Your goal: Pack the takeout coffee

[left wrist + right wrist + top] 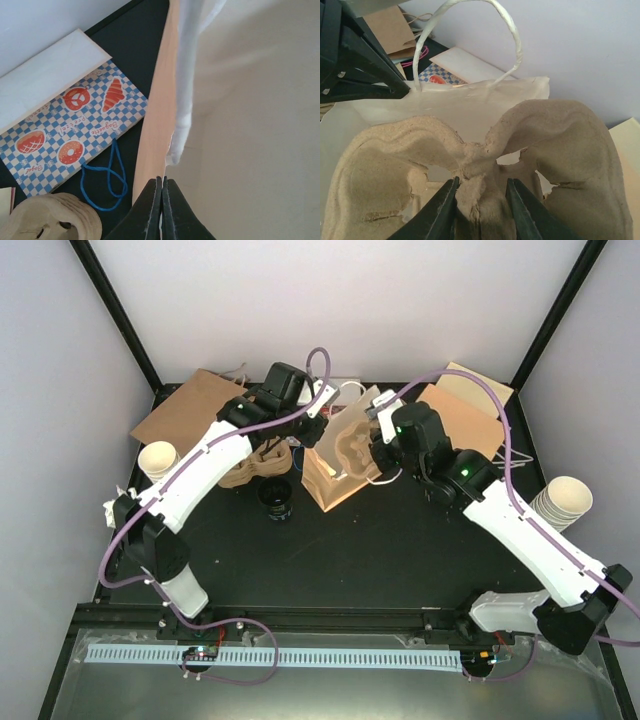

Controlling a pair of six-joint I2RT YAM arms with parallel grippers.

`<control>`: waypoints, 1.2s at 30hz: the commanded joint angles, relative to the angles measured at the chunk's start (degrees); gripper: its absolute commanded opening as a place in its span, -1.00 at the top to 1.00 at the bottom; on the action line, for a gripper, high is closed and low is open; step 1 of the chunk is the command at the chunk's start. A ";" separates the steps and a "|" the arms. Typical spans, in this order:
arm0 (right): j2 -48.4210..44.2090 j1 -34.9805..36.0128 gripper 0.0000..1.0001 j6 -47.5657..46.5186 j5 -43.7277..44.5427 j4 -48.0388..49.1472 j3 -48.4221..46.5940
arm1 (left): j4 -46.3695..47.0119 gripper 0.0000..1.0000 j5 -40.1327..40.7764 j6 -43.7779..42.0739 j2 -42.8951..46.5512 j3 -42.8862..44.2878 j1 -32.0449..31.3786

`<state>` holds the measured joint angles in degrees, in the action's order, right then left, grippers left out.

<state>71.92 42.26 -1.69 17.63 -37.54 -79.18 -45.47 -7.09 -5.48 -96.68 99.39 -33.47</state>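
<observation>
Top external, coffee cup [277, 498]: likely light, crushable; take sidewall.
Left pincer [161, 187]: clamps paper bag [155, 125] rim.
Right pincer [480, 187]: pinches pulp carrier [560, 145].

Can't see floor of paper bag [445, 107]: blocked by pulp carrier [560, 145], itself cropped at btm edge of right wrist view. Can't see left tool [161, 192] beyond its tips, cropped at btm edge. Can't make out lid detail on takeout coffee [275, 498] from above: too small, dark vs worktop [400, 550]. Gets checkered bag [75, 130] only in part, cropped at left edge.
</observation>
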 commanded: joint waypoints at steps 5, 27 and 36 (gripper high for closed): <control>-7.06 0.23 0.47 6.40 -4.31 1.54 5.45 | 2.40 0.97 4.05 -4.23 6.73 -4.43 -4.63; -18.45 0.25 0.47 15.08 -19.87 8.60 17.64 | 16.30 0.97 11.03 -8.25 19.65 -21.35 -12.62; -20.11 0.26 0.47 16.19 -19.02 10.24 21.69 | 15.43 0.97 12.01 -8.15 19.27 -21.29 -14.29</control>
<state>53.56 42.35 13.50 -1.72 -29.63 -59.37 -31.81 3.81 -13.28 -78.32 77.47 -47.03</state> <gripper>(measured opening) 0.265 0.019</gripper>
